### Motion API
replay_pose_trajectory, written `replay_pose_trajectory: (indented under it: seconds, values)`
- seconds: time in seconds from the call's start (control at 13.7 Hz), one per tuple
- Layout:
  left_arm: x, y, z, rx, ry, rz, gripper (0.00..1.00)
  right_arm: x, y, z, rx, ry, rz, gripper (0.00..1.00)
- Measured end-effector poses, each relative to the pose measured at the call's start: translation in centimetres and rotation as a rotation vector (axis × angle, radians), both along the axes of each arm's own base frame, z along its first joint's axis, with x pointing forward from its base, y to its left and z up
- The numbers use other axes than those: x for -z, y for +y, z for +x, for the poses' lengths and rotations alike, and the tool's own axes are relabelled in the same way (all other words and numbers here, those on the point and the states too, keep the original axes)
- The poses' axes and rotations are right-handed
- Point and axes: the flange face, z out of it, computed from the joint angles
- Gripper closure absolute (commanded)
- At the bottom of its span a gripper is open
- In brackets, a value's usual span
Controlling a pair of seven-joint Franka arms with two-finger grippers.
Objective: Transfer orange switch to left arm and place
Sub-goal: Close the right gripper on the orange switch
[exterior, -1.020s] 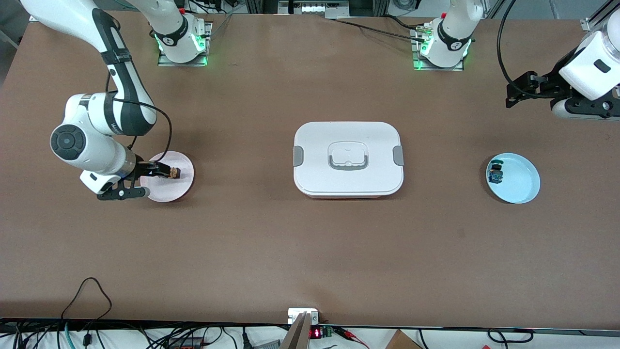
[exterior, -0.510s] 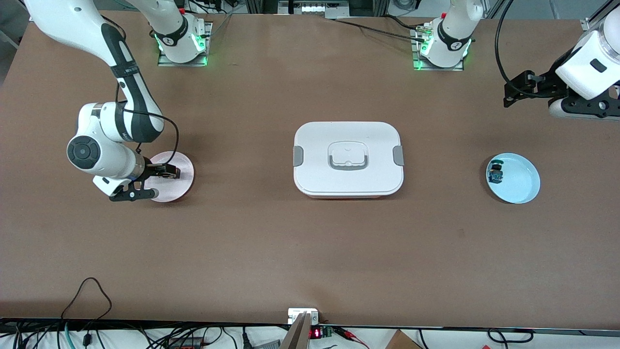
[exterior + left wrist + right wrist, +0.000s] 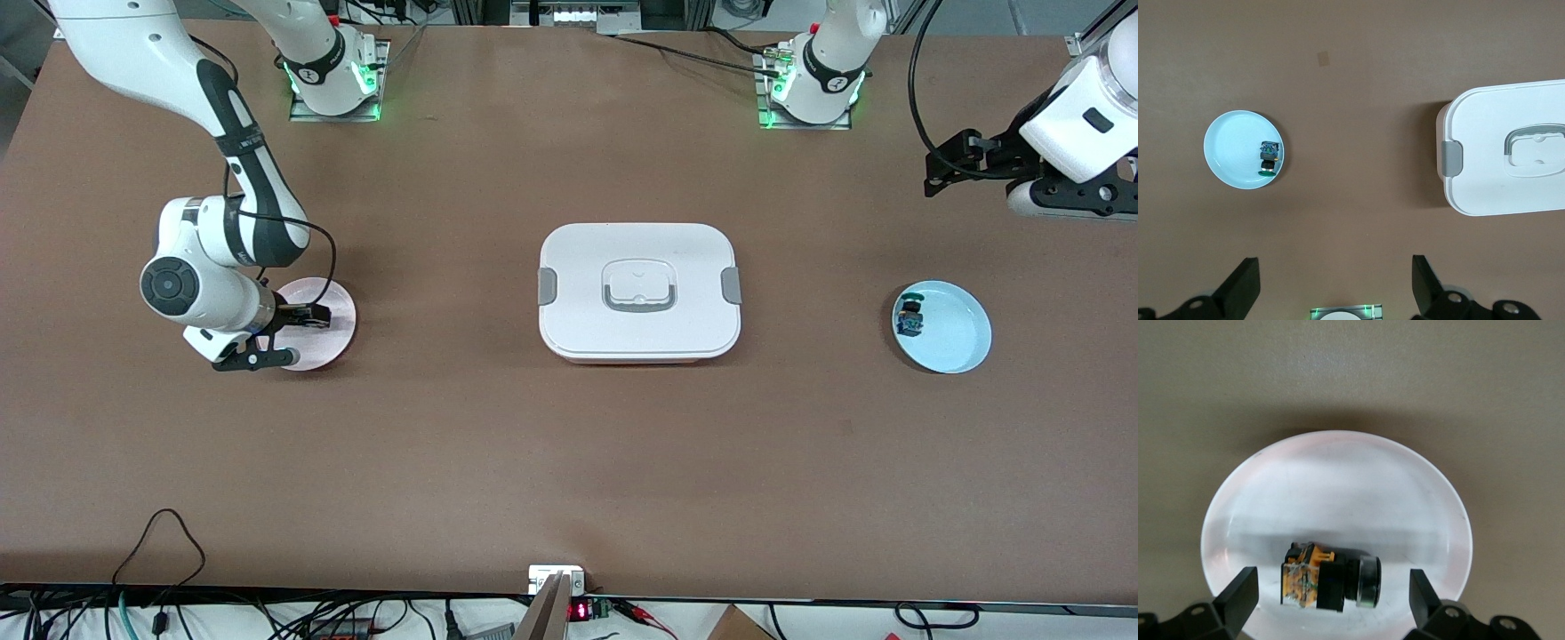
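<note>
Brown table (image 3: 498,444) carries everything, and on it the right gripper (image 3: 1331,603) hangs low over the pink plate (image 3: 1338,480) with its jaws spread to either side of the orange switch (image 3: 1328,585), which lies on its side in that plate, not yet gripped. Since a second ago this arm has crept closer over the plate, while the left gripper (image 3: 1335,283) (jaws apart, empty) waits high near its own end; pickup, handover around the box (image 3: 639,291) and placing all remain
</note>
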Motion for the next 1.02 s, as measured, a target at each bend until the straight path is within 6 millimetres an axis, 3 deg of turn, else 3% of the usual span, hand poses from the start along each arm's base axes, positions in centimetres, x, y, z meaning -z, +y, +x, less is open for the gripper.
replay_pose_trajectory:
  seconds: [1.02]
  values:
    - [0.0, 0.0, 0.0, 0.0, 0.003, 0.0, 0.0, 3.3, 0.4, -1.3, 0.012, 0.039, -0.01, 0.0]
